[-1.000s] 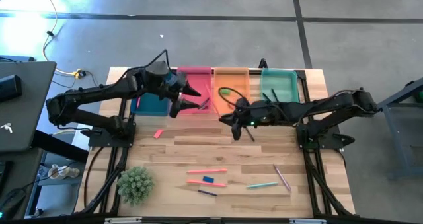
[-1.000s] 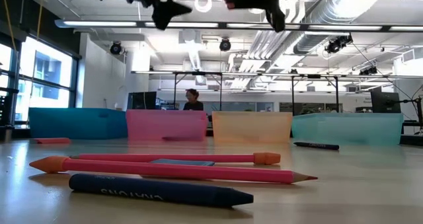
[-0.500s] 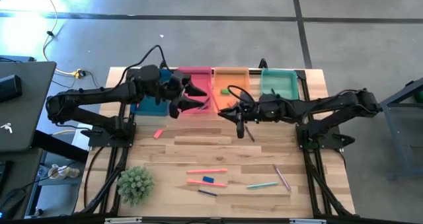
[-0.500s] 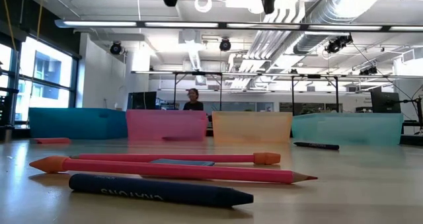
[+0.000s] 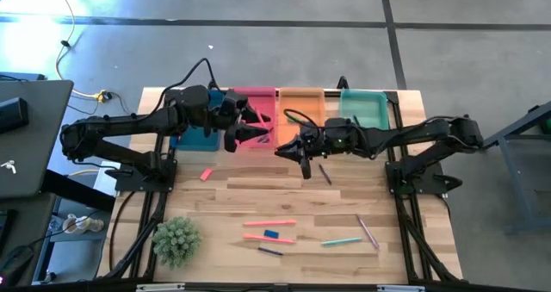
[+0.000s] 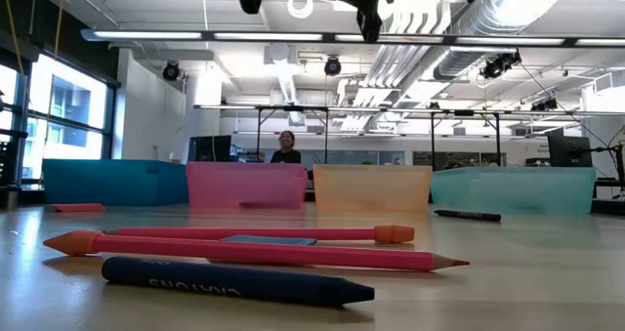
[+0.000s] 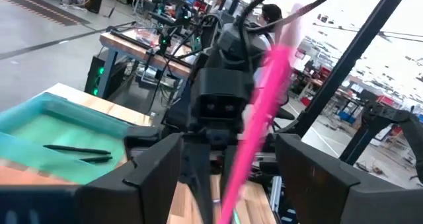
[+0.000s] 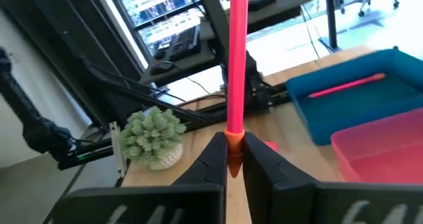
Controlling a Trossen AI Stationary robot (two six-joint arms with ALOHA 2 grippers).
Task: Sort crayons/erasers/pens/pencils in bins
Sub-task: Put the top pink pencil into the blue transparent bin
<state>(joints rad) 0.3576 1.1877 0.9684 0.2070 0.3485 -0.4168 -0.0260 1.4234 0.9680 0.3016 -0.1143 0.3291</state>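
My right gripper [image 5: 288,147] hangs above the table in front of the orange bin [image 5: 301,102], shut on a pink pencil [image 8: 236,59]. The pencil points up near my left gripper [image 5: 251,130], which stands open over the pink bin [image 5: 258,101]. In the left wrist view the pencil [image 7: 264,112] runs between the open fingers, apart from both. The dark blue bin [image 5: 198,133] holds a pink pencil [image 8: 350,85]. The teal bin [image 7: 53,128] holds dark sticks. A pink-red eraser [image 5: 205,174] and a blue eraser [image 5: 271,233] lie on the table. My right gripper pinches the pencil's orange eraser end [image 8: 234,139] between its two fingers. The fingers come about level from the table's right. The pencil stands up from the fingertips, across them, lifted clear of the table.
Near the front edge lie two pink pencils [image 5: 269,223], a dark crayon [image 5: 269,251], a teal stick [image 5: 342,240] and a purple stick [image 5: 368,232]. A dark stick [image 5: 325,173] lies below my right gripper. A potted plant [image 5: 176,240] stands at the front left.
My right gripper has gone toward the table's left, toward my left gripper, carrying the pencil and rolling its wrist. My left gripper has risen a little, tipped up to level and swung toward the right gripper, staying open.
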